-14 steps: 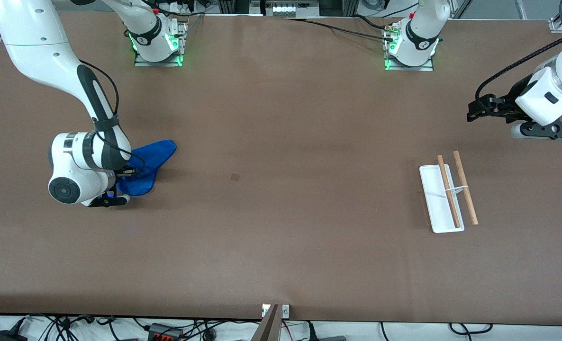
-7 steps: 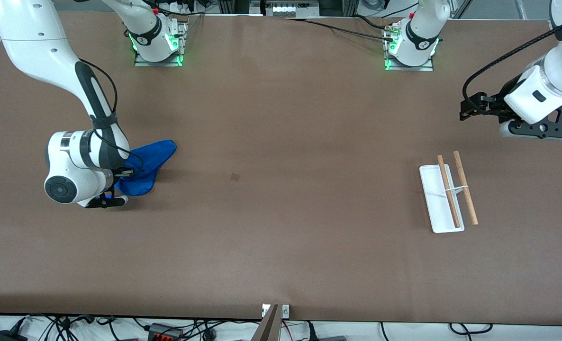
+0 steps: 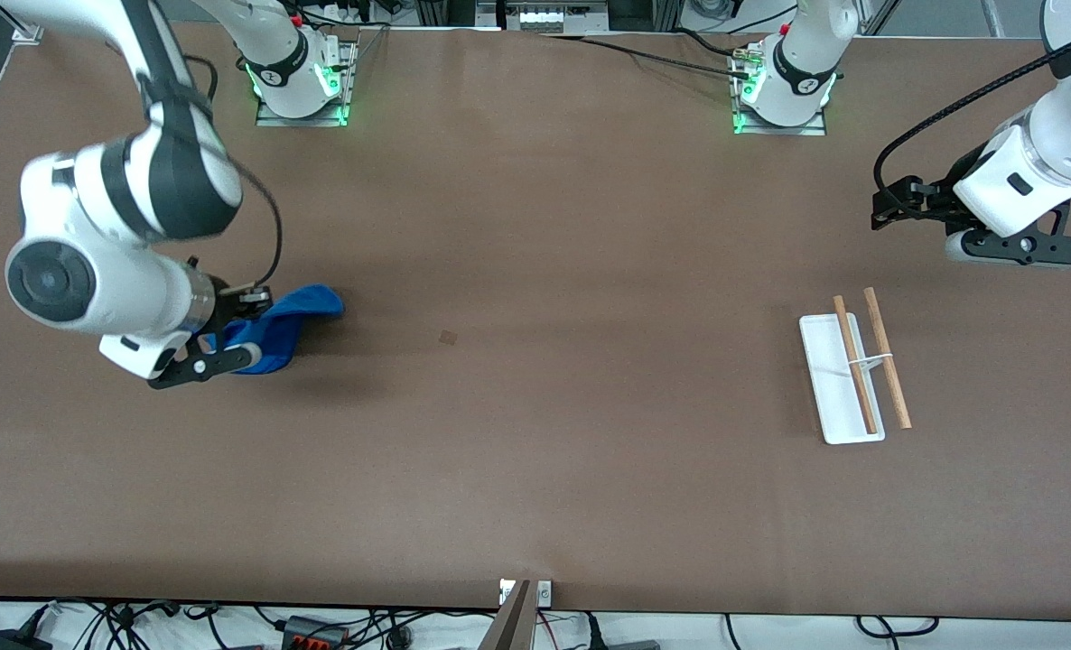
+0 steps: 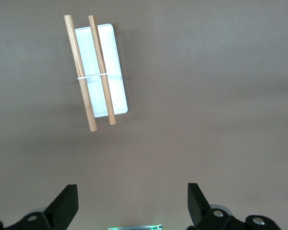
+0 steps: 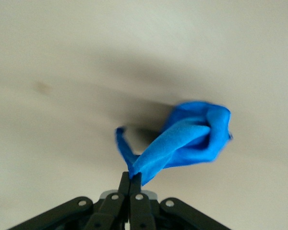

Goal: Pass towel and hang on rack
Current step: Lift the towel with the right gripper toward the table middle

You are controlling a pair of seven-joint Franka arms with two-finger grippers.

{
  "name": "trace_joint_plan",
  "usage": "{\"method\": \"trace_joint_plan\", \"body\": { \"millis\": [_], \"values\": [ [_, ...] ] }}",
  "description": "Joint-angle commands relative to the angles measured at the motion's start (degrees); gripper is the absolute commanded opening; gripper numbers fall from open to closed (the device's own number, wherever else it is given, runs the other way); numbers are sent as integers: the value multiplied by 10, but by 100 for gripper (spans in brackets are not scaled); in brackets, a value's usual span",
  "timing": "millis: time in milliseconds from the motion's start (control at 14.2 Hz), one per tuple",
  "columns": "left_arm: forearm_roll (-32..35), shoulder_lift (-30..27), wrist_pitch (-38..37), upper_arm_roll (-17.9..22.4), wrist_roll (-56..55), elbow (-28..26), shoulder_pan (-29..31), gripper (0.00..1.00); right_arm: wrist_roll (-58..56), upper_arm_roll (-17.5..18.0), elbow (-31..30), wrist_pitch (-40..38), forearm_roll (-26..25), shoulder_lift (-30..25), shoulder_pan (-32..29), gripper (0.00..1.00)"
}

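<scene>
A blue towel [image 3: 278, 327] is at the right arm's end of the table. My right gripper [image 3: 221, 346] is shut on one edge of it and has raised that edge, while the towel's other end trails toward the table. In the right wrist view the pinched edge sits between the closed fingertips [image 5: 130, 178] and the towel [image 5: 192, 139] hangs bunched. The rack [image 3: 852, 375], a white tray base with two wooden rods, stands at the left arm's end of the table. My left gripper [image 3: 883, 209] is open and empty, up over bare table beside the rack. The left wrist view shows the rack [image 4: 98, 72] ahead of the spread gripper [image 4: 132, 199].
A small dark spot [image 3: 448, 338] marks the brown table [image 3: 544, 406] near its middle. The two arm bases [image 3: 301, 77] [image 3: 784, 86] stand along the table's edge farthest from the front camera. Cables lie off the table's edge nearest the front camera.
My right arm has risen with the towel's edge pinched, pulling the towel up and bunching it. My left gripper has shifted slightly toward the table's middle.
</scene>
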Motion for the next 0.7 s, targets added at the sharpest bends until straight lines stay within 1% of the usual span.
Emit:
{"method": "trace_joint_plan", "body": {
  "millis": [0, 141, 282, 423, 493, 564, 634],
  "values": [
    [-7, 11, -7, -2, 5, 21, 2, 100, 3, 57, 77, -13, 48, 17, 1, 0],
    [-7, 14, -9, -3, 5, 21, 0, 100, 15, 100, 123, -4, 66, 17, 3, 0],
    [-7, 17, -9, -3, 6, 20, 0, 100, 28, 145, 159, 15, 70, 18, 5, 0],
    [-8, 21, -19, -3, 9, 16, 4, 100, 68, 205, 163, 88, 70, 20, 7, 0],
    [-8, 21, -21, -3, 8, 22, 4, 100, 81, 227, 163, 136, 69, 22, 12, 0],
    [-8, 21, -20, -3, 8, 21, 0, 100, 94, 234, 162, 171, 69, 24, 23, 0],
    [-10, 22, -14, -3, 7, 22, 1, 100, 108, 234, 162, 199, 70, 31, 41, 0]
  ]
}}
